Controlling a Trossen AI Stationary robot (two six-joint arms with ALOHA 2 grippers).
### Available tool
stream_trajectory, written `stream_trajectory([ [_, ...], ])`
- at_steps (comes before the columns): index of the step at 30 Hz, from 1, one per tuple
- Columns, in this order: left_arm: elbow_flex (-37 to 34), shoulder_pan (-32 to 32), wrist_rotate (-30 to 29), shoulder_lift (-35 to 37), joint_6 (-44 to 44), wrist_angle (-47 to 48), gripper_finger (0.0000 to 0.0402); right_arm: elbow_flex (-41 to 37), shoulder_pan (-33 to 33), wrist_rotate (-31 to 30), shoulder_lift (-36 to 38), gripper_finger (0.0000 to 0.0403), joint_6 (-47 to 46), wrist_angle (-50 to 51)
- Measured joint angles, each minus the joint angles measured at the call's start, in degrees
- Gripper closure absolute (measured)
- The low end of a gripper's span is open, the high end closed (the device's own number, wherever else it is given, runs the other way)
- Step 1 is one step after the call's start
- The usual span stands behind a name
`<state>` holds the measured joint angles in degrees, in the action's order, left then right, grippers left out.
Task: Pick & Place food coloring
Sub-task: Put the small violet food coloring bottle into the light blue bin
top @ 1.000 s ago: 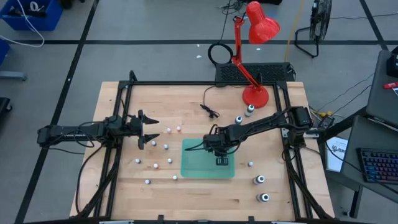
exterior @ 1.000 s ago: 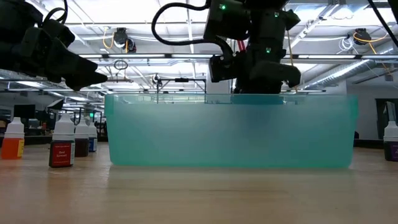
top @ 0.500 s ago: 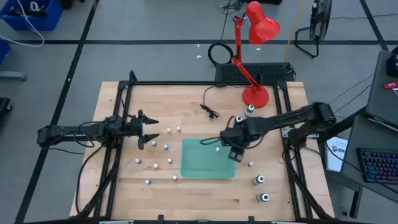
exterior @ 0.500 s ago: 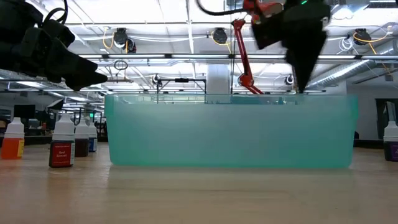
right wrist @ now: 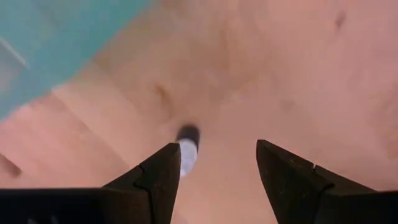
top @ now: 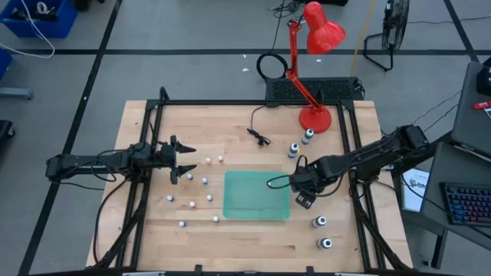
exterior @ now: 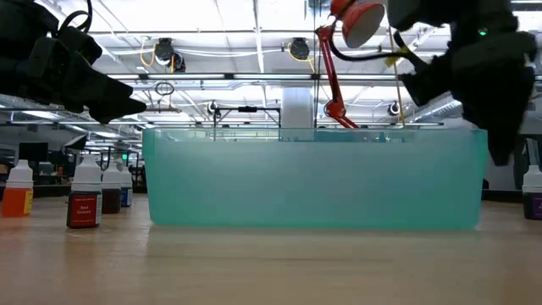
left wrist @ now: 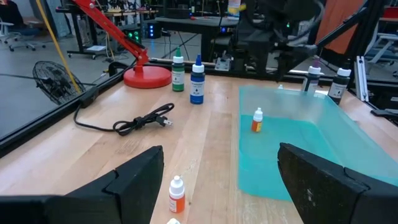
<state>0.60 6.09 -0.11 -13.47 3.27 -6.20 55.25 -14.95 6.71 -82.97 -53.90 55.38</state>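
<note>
Wooden bench [top: 245, 238] in a workshop, red lamp [top: 314, 46] at its far edge. Green tray [top: 256, 195] sits mid-bench; left wrist view shows one small bottle [left wrist: 257, 120] already in it. Right gripper [top: 305, 201] is off the tray's right edge, fingers apart, empty, over a loose bottle [right wrist: 186, 144]. Likely next: descend, clamp it. Left gripper [top: 182, 159] waits, open, near the left-side bottles [top: 198, 188].
</note>
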Motion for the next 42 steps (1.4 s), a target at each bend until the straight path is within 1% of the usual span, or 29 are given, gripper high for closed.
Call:
stream_trajectory([
  [3,0.0,0.0,0.0,0.0,0.0,0.0,0.0091,-1.4,-1.2,2.6,0.1,0.0208,-2.0,-1.2],
  [14,0.0,0.0,0.0,0.0,0.0,0.0,0.0092,-1.9,-4.8,2.5,0.1,0.021,-4.8,-7.4],
  [21,0.0,0.0,0.0,0.0,0.0,0.0,0.0091,-1.9,-5.4,-0.8,0.1,0.0215,-5.0,-7.3],
  [32,0.0,0.0,0.0,0.0,0.0,0.0,0.0091,-1.9,-5.4,-0.9,0.0,0.0215,-5.0,-6.7],
  [42,0.0,0.0,0.0,0.0,0.0,0.0,0.0091,-1.9,-5.4,-0.6,-2.6,0.0216,-3.8,-6.2],
])
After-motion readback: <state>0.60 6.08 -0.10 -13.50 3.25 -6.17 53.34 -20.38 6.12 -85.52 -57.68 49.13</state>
